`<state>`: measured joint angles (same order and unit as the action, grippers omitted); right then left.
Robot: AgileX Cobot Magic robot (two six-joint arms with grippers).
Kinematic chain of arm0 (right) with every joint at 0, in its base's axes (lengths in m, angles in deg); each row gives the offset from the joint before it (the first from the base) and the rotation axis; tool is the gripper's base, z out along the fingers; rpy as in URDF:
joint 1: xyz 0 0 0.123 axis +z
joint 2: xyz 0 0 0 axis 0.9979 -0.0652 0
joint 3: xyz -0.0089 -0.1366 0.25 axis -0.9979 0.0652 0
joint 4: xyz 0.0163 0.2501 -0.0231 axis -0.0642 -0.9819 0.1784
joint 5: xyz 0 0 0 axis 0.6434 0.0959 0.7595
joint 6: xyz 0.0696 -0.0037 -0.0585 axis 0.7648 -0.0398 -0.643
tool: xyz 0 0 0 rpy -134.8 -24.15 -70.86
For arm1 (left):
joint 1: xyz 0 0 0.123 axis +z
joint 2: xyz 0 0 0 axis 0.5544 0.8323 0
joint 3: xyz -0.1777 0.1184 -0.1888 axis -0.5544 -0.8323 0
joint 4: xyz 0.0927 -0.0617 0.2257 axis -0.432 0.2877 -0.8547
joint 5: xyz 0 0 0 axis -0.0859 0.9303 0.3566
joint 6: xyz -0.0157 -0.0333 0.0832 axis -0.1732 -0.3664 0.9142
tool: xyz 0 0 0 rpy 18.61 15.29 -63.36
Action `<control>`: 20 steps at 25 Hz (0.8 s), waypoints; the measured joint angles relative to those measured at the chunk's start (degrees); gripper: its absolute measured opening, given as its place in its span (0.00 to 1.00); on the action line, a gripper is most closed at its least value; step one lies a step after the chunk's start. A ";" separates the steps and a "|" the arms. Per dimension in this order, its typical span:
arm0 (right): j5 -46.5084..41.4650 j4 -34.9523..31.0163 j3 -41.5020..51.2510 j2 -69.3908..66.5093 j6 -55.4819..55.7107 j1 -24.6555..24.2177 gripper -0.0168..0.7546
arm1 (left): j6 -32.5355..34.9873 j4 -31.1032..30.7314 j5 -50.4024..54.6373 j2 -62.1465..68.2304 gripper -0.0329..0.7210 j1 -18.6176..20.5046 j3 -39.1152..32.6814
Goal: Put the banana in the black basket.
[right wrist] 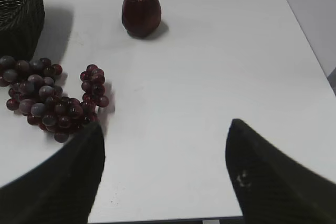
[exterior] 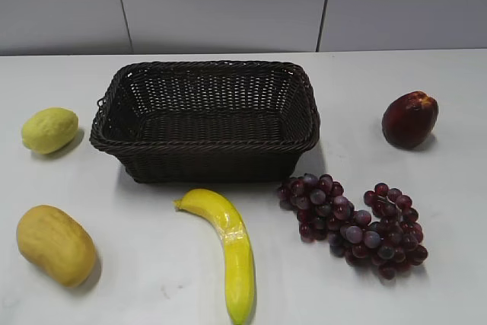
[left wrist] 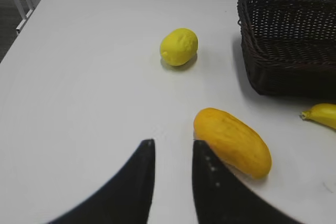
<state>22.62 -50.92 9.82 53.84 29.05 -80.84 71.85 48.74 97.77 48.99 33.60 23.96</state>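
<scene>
On the white bench [exterior: 152, 279], going left to right, a small pale-yellow lemon-like fruit [exterior: 49, 129] sits at about nine o'clock, with a stubby yellow-orange oval fruit [exterior: 55, 244] below it at about eight. The large rectangular dark woven wicker basket [exterior: 204, 121] stands at the centre toward twelve o'clock, and nothing shows inside it. The long, curved, glossy bright-yellow banana [exterior: 227, 246] lies on the bench at six o'clock, just in front of the basket's near wall but apart from it, its stem end pointing toward the basket. A bunch of dark red-purple grapes [exterior: 354, 226] lies at about four o'clock, and a dark red rounded fruit [exterior: 410, 119] at two.

The left end effector [left wrist: 173, 153] hovers over bare bench just beside the oval fruit, its fingers about half open and nothing between them. The right end effector [right wrist: 165, 140] is spread wide over bare bench near the grapes, holding nothing.

I judge the task not yet started: the banana is untouched and outside the basket. Reaching, grasping, lifting and placing all remain.
</scene>
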 joint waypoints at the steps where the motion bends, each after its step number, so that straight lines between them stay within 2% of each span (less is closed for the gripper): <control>1: 0.00 0.00 0.00 0.00 0.00 0.00 0.76 | 0.00 0.55 -0.27 0.00 0.62 0.00 0.21; 2: 0.00 0.00 0.00 0.00 0.00 0.00 0.76 | 0.00 0.91 -0.96 0.00 0.75 0.00 0.43; 3: 0.00 0.00 0.00 0.00 0.00 0.00 0.76 | 0.00 1.16 -1.50 0.09 0.81 0.00 0.83; 5: 0.00 0.00 0.00 0.00 0.00 0.00 0.76 | 0.00 1.46 -2.39 1.72 0.87 0.00 2.05; 11: 0.00 0.00 0.00 0.00 0.00 0.00 0.76 | 0.00 2.39 -4.30 15.32 0.90 0.00 7.47; 20: 0.02 0.00 0.00 0.00 0.00 0.00 0.76 | 0.00 6.80 -5.95 39.45 0.88 -0.56 17.17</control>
<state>22.64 -50.92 9.82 53.84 29.05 -80.84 71.85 55.54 91.81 88.44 33.03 41.12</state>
